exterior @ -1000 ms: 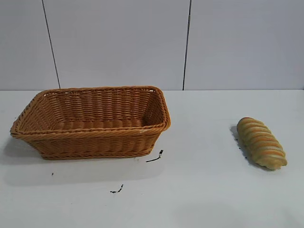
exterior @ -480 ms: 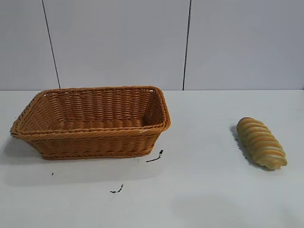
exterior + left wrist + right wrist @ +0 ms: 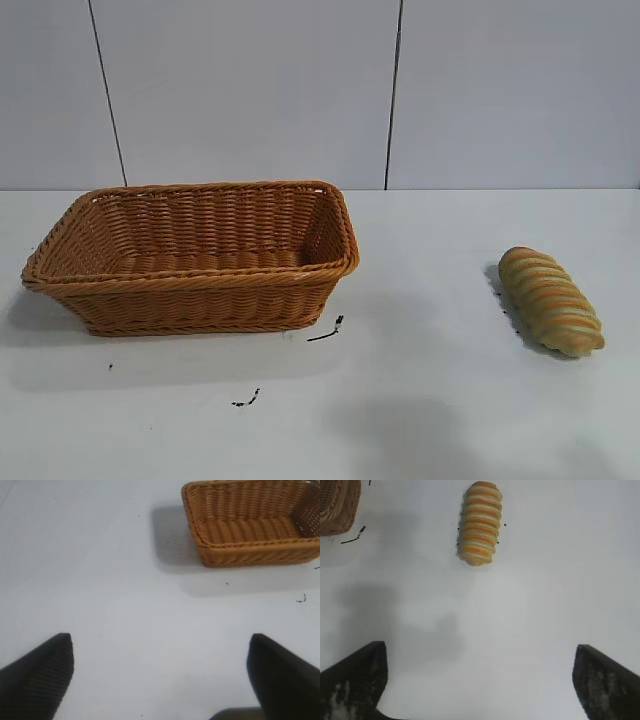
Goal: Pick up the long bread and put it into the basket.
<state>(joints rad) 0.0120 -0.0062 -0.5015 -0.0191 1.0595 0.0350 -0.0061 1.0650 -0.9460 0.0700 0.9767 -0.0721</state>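
The long bread (image 3: 550,300), a golden-tan loaf with orange-brown twisted ridges, lies on the white table at the right. The right wrist view shows this long bread (image 3: 480,522) well ahead of my right gripper (image 3: 480,680), which is open with only bare table between its dark fingertips (image 3: 360,675). The orange-brown wicker basket (image 3: 190,285) stands at the left, with nothing in it. My left gripper (image 3: 160,675) is open over bare table, and the basket (image 3: 250,555) lies far ahead of it. Neither arm appears in the exterior view.
Small black marks (image 3: 327,331) lie on the white table (image 3: 430,400) just in front of the basket's right corner, with more marks (image 3: 246,400) nearer the front. A soft shadow (image 3: 400,430) falls on the table between basket and bread. A panelled wall (image 3: 300,90) stands behind.
A faint shadow on the table's front middle has grown darker and spread. The bread and the basket have not moved.
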